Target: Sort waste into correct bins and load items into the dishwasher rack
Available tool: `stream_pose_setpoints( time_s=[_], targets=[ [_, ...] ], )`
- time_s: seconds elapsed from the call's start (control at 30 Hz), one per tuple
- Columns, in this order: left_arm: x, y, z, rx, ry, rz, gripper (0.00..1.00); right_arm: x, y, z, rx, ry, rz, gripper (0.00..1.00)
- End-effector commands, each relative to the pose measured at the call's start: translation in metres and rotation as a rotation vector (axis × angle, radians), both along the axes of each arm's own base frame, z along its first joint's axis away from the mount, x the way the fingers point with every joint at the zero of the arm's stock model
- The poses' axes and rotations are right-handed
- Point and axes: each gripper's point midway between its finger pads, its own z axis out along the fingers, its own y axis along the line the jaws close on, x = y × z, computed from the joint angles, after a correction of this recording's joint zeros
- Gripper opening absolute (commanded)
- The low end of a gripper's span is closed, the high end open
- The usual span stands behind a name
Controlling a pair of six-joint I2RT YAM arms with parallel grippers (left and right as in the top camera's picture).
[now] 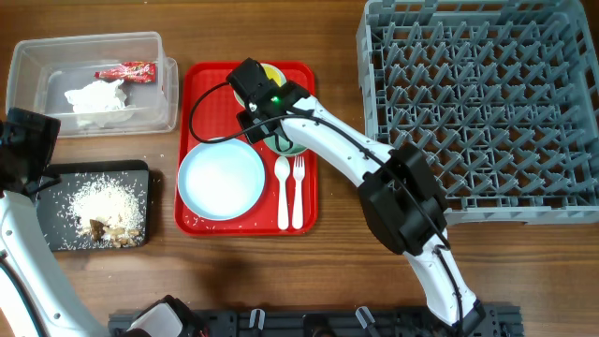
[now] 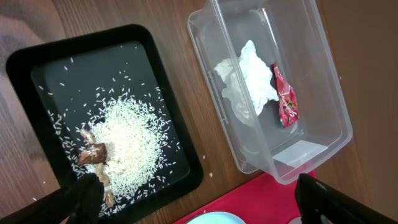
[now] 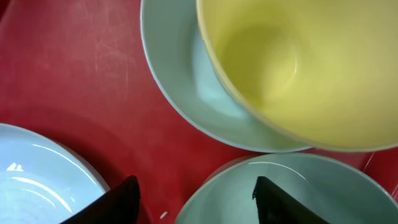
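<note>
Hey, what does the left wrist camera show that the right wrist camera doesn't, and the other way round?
Only the left wrist view shows the two bins: the black tray holding white rice-like crumbs and brown food scraps, and the clear tub holding the crumpled napkin and red wrapper. Only the right wrist view shows the yellow cup, the pale-blue bowl under it and the mint-green bowl. Both show the red serving tray and an edge of the pale-blue plate.
</note>
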Motion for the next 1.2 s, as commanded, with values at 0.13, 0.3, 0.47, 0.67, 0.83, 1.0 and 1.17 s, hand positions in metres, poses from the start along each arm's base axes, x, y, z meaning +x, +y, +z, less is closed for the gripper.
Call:
stream_pose_setpoints(
  time_s=[0.13,0.3,0.47,0.67,0.83,1.0,1.17],
  targets=[
    [0.000,0.002,0.006,0.010,-0.014,0.005,1.00,-0.012,-0.005,-0.032,-0.034,0.092,-0.025,0.49],
    [0.000,0.002,0.006,0.010,-0.014,0.005,1.00,-0.015,-0.008,-0.033,-0.039,0.112,-0.043,0.31],
    [0.000,0.002,0.006,0.010,-0.014,0.005,1.00,-0.015,-0.007,-0.025,-0.028,0.104,-0.049,0.24],
    [0.000,0.002,0.006,0.010,-0.014,0.005,1.00,-0.021,-0.008,0.018,0.023,0.095,-0.058,0.12],
    [0.000,0.002,0.006,0.010,-0.014,0.005,1.00,-0.023,-0.010,0.070,0.083,0.038,-0.060,0.09],
    [0.000,0.002,0.006,0.010,-0.014,0.005,1.00,-0.016,-0.024,0.134,0.173,-0.057,-0.083,0.04],
    [0.000,0.002,0.006,0.010,-0.014,0.005,1.00,-0.015,-0.027,0.145,0.197,-0.067,-0.046,0.34]
  ],
)
